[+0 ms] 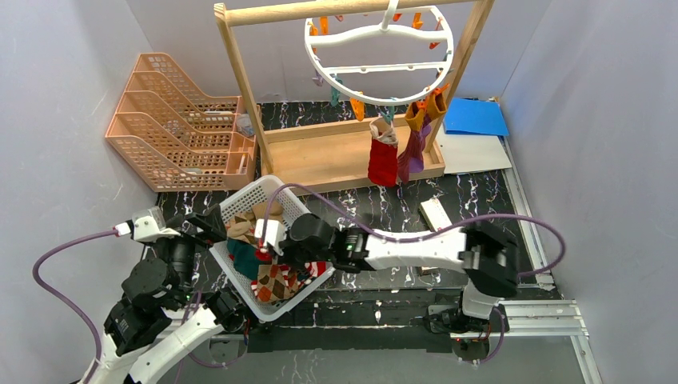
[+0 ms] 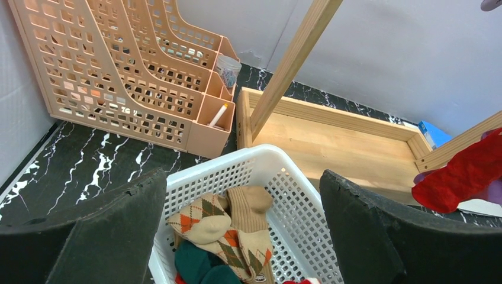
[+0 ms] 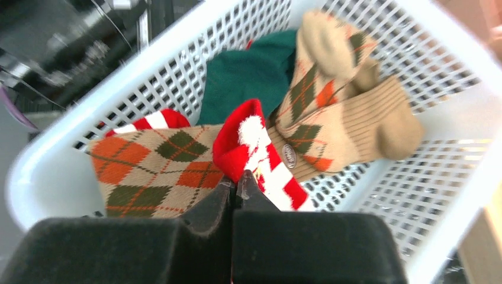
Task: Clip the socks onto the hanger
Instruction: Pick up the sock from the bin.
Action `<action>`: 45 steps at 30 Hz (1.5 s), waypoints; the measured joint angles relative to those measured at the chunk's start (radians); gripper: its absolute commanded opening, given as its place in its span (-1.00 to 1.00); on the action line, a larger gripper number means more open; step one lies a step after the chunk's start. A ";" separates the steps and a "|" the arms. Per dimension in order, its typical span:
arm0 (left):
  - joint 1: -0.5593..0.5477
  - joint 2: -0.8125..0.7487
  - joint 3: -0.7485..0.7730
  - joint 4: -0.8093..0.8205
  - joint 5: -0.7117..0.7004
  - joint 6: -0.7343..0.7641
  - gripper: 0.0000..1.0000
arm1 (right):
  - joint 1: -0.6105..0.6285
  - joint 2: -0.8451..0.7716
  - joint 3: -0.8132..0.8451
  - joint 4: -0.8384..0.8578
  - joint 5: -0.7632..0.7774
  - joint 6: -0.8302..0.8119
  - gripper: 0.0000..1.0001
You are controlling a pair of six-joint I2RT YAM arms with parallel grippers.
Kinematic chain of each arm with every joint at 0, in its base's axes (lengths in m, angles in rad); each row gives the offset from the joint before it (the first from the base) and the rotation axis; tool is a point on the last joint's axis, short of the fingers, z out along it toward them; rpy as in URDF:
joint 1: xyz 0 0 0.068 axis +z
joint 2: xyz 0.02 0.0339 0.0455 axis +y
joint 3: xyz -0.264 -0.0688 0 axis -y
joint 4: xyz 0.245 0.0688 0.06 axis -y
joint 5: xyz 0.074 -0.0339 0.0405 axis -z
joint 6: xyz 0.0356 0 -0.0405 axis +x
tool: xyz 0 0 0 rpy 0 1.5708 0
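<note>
The white basket [image 3: 53, 171] holds argyle socks [image 3: 154, 177], a teal sock [image 3: 243, 77] and the red striped sock [image 3: 254, 148] that my right gripper [image 3: 237, 186], reaching across low, pinches; my left gripper [image 2: 243, 201] gapes at its rim; the hanger [image 1: 376, 69] carries two clipped socks [image 1: 384, 160]

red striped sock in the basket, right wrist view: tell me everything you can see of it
The red striped sock is soft knit fabric, red with white bands and a fuzzy white patch near its raised fold. It lies crumpled in the white mesh basket, draped over a brown argyle sock. The right hand is shut on its near edge. Another striped bit shows behind the argyle sock; same sock or not, unclear.
</note>
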 measured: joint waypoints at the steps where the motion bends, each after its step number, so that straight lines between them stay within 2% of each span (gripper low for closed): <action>1: 0.000 0.000 0.003 0.000 0.000 0.000 0.97 | 0.004 -0.037 -0.010 -0.001 0.017 0.003 -0.97; 9: 0.000 0.049 0.034 0.077 0.012 0.079 0.97 | 0.015 -0.399 -0.026 0.000 0.161 0.039 -0.97; 14: 0.000 0.146 0.093 0.184 0.086 0.164 0.97 | 0.014 -0.531 -0.026 -0.001 0.240 0.067 -0.97; 22: 0.000 0.334 0.143 0.331 0.394 0.182 0.97 | 0.014 -0.705 -0.141 0.031 0.357 0.067 -0.97; 28: 0.000 0.406 0.100 0.467 0.740 0.179 0.93 | 0.014 -0.819 -0.247 0.103 0.401 0.086 -0.97; 31: 0.000 0.439 0.068 0.541 0.856 0.179 0.92 | 0.014 -0.863 -0.303 0.151 0.411 0.098 -0.97; 36: 0.000 0.472 0.004 0.636 0.967 0.188 0.83 | 0.014 -0.885 -0.355 0.208 0.405 0.124 -0.97; 45: 0.000 0.523 -0.016 0.720 1.101 0.232 0.47 | 0.014 -0.887 -0.407 0.279 0.364 0.148 -0.97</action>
